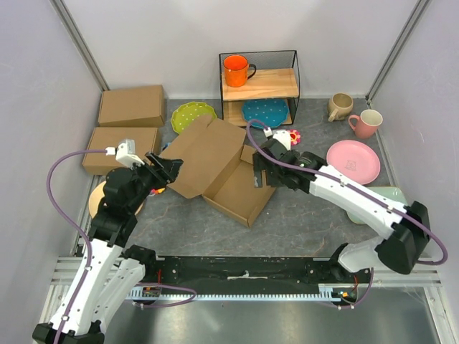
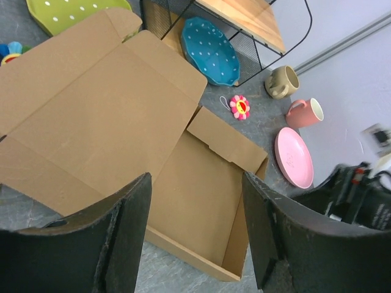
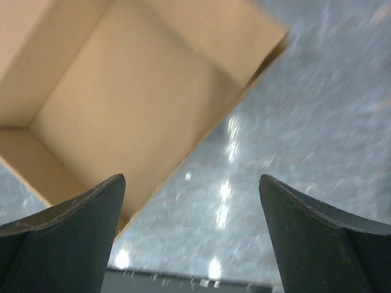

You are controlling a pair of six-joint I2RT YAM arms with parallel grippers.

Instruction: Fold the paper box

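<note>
Nothing legible on my feeds. The glossy pink round plate (image 1: 353,161) at right has a faint mark in its middle, too small to read.

The plain brown corrugated cardboard paper box (image 1: 237,188) lies mid-table, at the centre of the overhead frame. Its shallow tray has its walls up at lower right, and its wide lid panel lies open toward upper left.

My left arm rises from its base at lower left with the elbow bent and a purple cable looping over it. The left gripper (image 1: 171,166) points right, just beside the lid's left edge; I cannot tell from above whether it touches. Its fingers stand apart with nothing between them.

My right arm runs as a long white diagonal from lower right. The right gripper (image 1: 259,174) hangs over the tray's right wall, jaws spread wide and empty.

The left wrist camera shows me the lid's creases and tabs, plus a small red-and-pink flower-shaped toy (image 2: 239,107) beyond the tray. The right wrist camera is smeared, showing the tray's inner corner at upper left and grey tabletop at right. Only the overhead view gives me two closed brown cardboard boxes (image 1: 131,106) at upper left and an orange mug (image 1: 236,70) on the wooden shelf of a black wire rack (image 1: 294,75).
</note>
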